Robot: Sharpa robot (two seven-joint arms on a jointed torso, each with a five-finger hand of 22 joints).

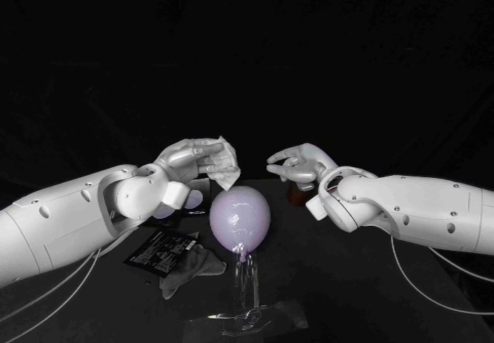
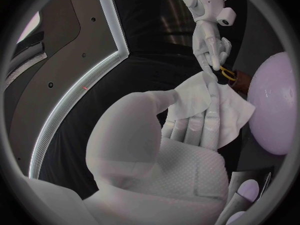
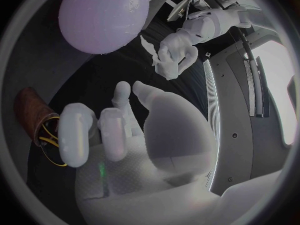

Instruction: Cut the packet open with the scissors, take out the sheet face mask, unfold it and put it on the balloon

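A lilac balloon [image 1: 240, 218] stands upright on a clear stand [image 1: 247, 300] at the table's middle. My left hand [image 1: 193, 161] is raised just left of the balloon's top and grips the white sheet mask [image 1: 228, 166], which hangs folded and crumpled from its fingers; the left wrist view shows the mask [image 2: 209, 107] draped over the fingers beside the balloon [image 2: 275, 112]. My right hand [image 1: 298, 164] hovers right of the balloon's top, empty, fingers loosely apart [image 3: 103, 130]. The black packet [image 1: 160, 250] lies on the table at the left.
A brown holder [image 1: 300, 194] with yellow-handled scissors [image 3: 50, 145] stands behind the balloon, under my right hand. A grey crumpled piece [image 1: 191, 271] lies beside the packet. Small lilac objects [image 1: 183, 202] sit below my left wrist.
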